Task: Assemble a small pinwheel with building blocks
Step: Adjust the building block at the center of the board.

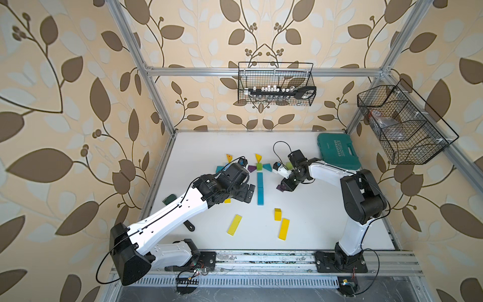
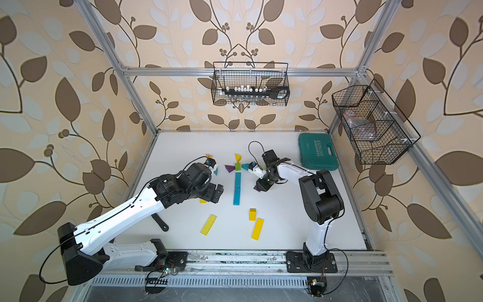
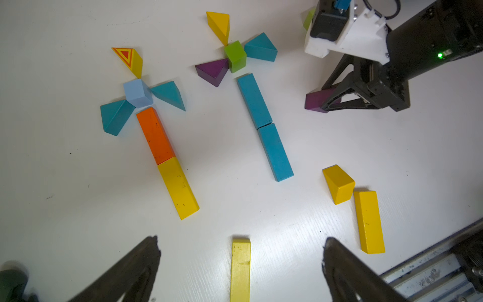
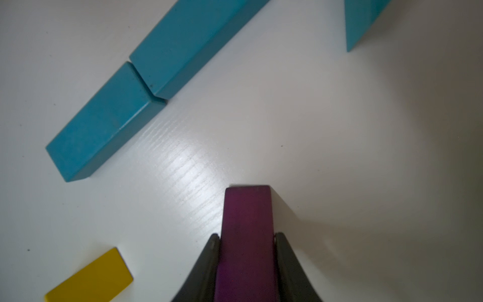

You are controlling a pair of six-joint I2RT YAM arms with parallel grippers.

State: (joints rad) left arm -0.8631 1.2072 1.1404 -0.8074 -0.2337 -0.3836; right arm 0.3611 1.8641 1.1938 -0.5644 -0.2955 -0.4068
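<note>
My right gripper (image 1: 283,188) (image 4: 247,236) is shut on a purple wedge (image 4: 247,209) (image 3: 315,100), low over the table to the right of two blue bars (image 1: 260,188) laid end to end. Above the bars sits a green cube (image 3: 235,56) with a yellow wedge (image 3: 219,26), a teal wedge (image 3: 261,47) and another purple wedge (image 3: 211,72) around it. Further left, a light-blue cube (image 3: 137,92) with three wedges tops an orange bar (image 3: 155,136) and a yellow bar (image 3: 177,188). My left gripper (image 3: 241,241) (image 1: 251,193) hangs open above a loose yellow bar (image 3: 240,269).
A yellow block (image 1: 277,214) and a yellow bar (image 1: 283,229) lie near the front. A teal tool case (image 1: 338,154) stands at the back right, with a green cube (image 1: 288,165) by my right wrist. A black handle (image 1: 189,226) lies under my left arm.
</note>
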